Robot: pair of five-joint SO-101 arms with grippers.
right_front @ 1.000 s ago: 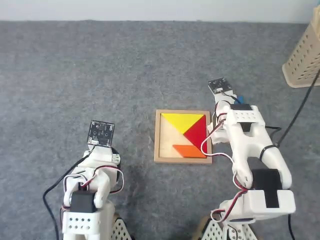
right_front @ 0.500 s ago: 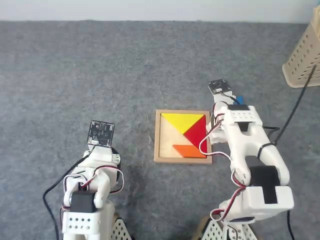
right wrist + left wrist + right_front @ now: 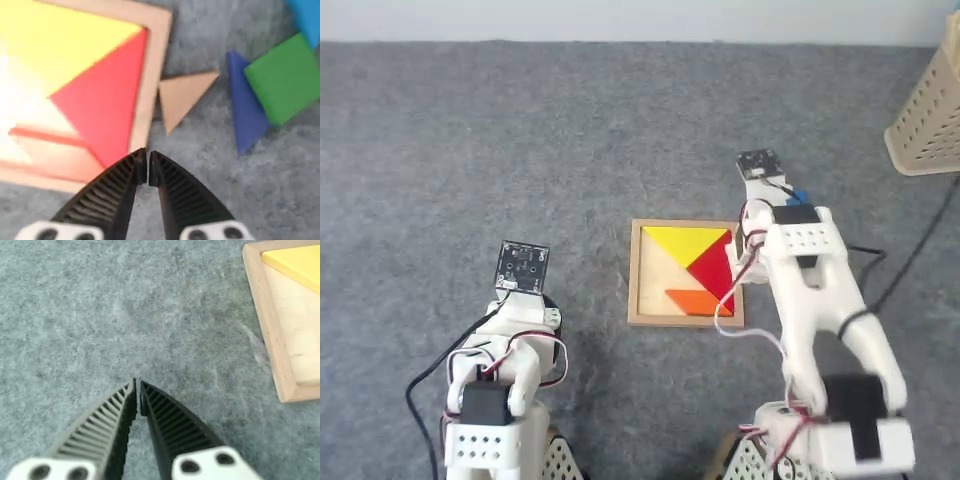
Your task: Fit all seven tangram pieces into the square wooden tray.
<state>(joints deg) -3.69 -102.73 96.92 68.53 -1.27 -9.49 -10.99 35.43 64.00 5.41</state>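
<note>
The square wooden tray (image 3: 637, 290) lies mid-table and holds a yellow triangle (image 3: 684, 241), a red triangle (image 3: 715, 264) and an orange parallelogram (image 3: 697, 301). My right gripper (image 3: 144, 161) is shut and empty, hovering over the tray's right rim (image 3: 152, 75) beside the red triangle (image 3: 107, 110). On the carpet just past that rim lie a tan triangle (image 3: 181, 95), a dark blue triangle (image 3: 245, 117), a green square (image 3: 284, 77) and a light blue piece (image 3: 307, 17). My left gripper (image 3: 138, 386) is shut over bare carpet, left of the tray's corner (image 3: 272, 345).
A beige perforated basket (image 3: 928, 105) stands at the far right edge. The right arm (image 3: 810, 290) covers the loose pieces in the high view except a bit of blue (image 3: 799, 198). Grey carpet stretches open behind and left of the tray.
The right arm has stretched slightly farther from its base along the tray's right side. The left arm has not moved.
</note>
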